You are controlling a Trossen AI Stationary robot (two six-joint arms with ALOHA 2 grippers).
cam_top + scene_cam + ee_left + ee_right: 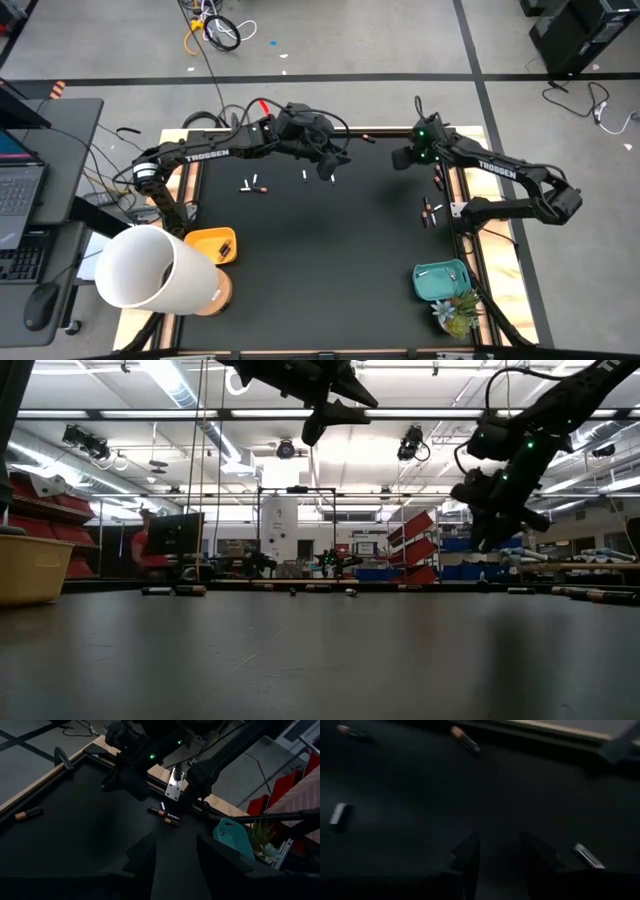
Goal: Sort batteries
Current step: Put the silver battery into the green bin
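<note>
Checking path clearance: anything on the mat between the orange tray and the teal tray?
High view: bare black mat between the small orange plastic tray and the teal plastic tray; the loose batteries lie farther up.

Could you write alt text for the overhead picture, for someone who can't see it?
Seen from above, two dark robot arms reach over a black table where small batteries lie scattered. The left gripper and right gripper hover near the far edge; a yellow tray and a teal tray sit at the near corners.

Small white and copper-ended batteries point(254, 185) lie scattered flat.
</note>
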